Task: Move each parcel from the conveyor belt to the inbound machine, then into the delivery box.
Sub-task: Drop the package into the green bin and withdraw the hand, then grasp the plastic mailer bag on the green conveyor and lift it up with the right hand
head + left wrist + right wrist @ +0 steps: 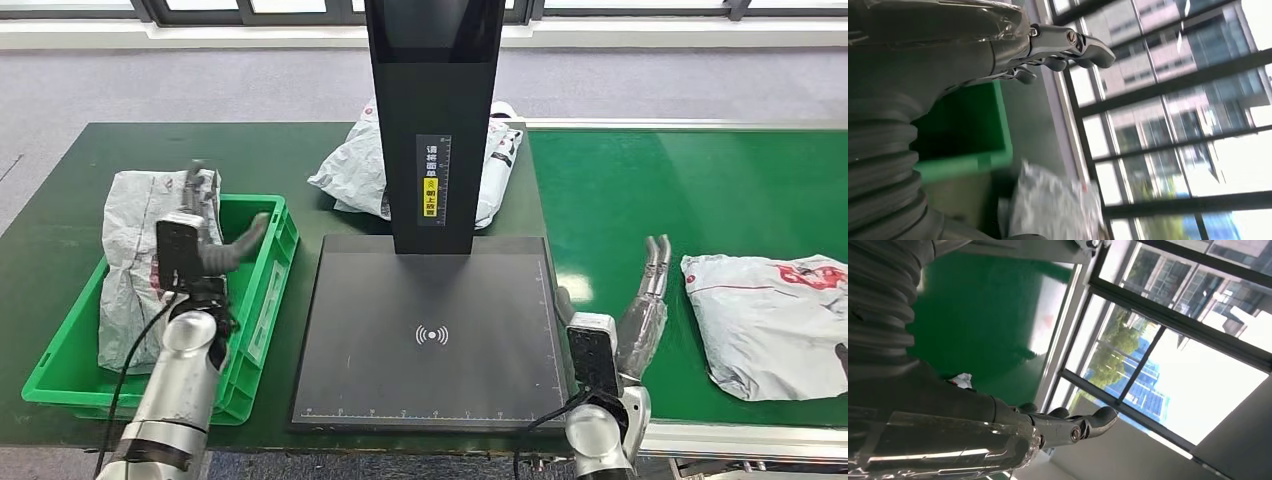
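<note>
Parcels lie in three places in the head view: one white parcel [775, 320] rests on the bright green conveyor belt [690, 190] at the right, well apart from the scanner; a second parcel [135, 265] stands slumped against the far left wall of the green delivery box [265, 300]; a third, crumpled parcel [355, 165] lies on the dark green table [60, 230] behind the inbound machine [432, 330], whose black column hides its middle. The machine's flat black plate, marked with a wireless symbol, sits between the box and the belt. The left hand [205, 235] hovers over the box with fingers spread and nothing in them; it partly covers the parcel in the box. The right hand [645, 300] is raised over the belt's near edge beside the plate, fingers straight and apart, holding nothing, near the belt parcel but not touching it. The left wrist view adds the left hand's [1063, 47] loosely extended fingers over a corner of the box [968, 140], a blurred white parcel [1053, 205] beyond it, and tall windows [1173, 125]. The right wrist view shows the right hand [1068, 425] free above the green belt [983, 315], with windows [1168, 365] behind.
</note>
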`<state>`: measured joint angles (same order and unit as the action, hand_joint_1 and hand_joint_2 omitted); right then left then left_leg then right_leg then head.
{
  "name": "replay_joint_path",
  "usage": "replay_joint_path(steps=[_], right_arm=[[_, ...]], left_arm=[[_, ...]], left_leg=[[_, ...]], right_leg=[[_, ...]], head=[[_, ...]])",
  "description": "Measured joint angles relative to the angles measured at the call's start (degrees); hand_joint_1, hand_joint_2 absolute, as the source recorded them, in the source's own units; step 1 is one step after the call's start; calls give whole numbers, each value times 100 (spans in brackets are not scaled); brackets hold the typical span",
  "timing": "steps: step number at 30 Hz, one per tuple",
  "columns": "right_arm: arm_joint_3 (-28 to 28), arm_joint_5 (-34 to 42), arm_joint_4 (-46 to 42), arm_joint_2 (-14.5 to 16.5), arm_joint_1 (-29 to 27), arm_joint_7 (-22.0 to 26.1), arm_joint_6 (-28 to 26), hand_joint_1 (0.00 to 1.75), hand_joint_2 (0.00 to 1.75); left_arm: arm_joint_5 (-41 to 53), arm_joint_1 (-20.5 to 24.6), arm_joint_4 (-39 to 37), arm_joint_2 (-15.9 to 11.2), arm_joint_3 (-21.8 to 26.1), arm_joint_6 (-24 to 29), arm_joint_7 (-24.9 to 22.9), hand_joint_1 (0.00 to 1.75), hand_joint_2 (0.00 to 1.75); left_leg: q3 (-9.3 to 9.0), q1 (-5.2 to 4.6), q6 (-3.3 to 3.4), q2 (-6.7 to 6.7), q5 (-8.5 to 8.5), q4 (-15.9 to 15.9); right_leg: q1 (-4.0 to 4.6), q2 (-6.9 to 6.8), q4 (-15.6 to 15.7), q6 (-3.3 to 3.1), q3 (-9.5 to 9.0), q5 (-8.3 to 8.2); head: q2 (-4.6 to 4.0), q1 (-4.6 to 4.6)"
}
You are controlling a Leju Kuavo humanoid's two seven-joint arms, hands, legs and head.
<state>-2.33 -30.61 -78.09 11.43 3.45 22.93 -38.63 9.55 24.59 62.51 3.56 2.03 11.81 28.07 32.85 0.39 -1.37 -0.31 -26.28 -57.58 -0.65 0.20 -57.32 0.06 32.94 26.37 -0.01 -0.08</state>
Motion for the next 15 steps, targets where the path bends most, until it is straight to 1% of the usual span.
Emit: replay_joint_path(steps=[3,6,13,15], right_arm=[[-52,-38,95,-23,58,-28,39,0,175],[-66,-41,159,-44,80,-29,55,0,175],[-68,-48,245,-77,92,-34,60,0,175],[-70,-97,275,-87,109,-98,93,0,175]], left_arm=[[-57,-67,-1,145,-299,-72,45,0,175],[-95,-82,0,195,-454,-83,56,0,175],[-131,-90,0,211,-592,-97,55,0,175],[-138,-95,-1,220,-631,-167,63,0,175]], left_leg=[[1,-1,0,1,0,0],[1,0,0,2,0,0],[2,1,-2,1,1,1],[2,1,-2,2,1,1]], right_leg=[[1,1,0,0,2,0],[2,2,-1,0,4,0],[7,2,-6,-3,5,2],[6,2,-6,-3,5,2]], head=[[1,1],[0,-1],[1,-1],[1,-1]])
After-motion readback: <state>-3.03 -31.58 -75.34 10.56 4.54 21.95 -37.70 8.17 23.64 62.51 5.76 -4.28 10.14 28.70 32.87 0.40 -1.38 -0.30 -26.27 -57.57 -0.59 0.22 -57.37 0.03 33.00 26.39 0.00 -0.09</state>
